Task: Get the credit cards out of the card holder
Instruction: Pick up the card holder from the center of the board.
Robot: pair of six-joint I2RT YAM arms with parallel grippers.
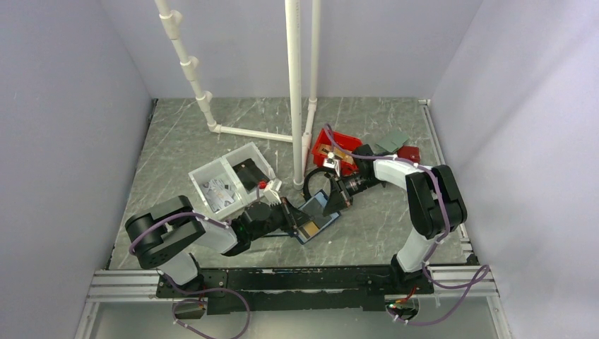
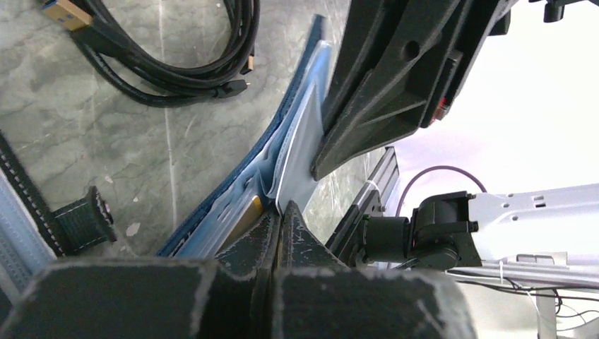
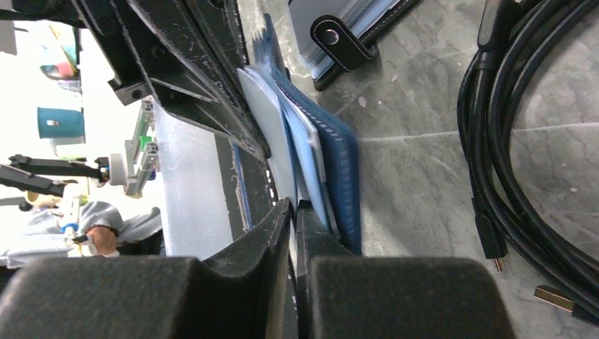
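Both arms are bunched over the holder (image 1: pixel 316 224), which is held up over mid-table toward the near side. The trouble I'd expect is a pull that drags the whole holder along instead of freeing a card. Each gripper has only a thin light-blue inner leaf, so a tug in opposite directions could tear a sleeve or make one slip out. The tips are also crowded enough to knock each other. The left gripper (image 2: pixel 280 217) has its fingers pressed together on a leaf's edge, with the gold card (image 2: pixel 250 212) tucked just to its left. The right gripper (image 3: pixel 293 210) is pinched almost closed on another leaf. Whether either pinch also catches a card, I can't tell from here.
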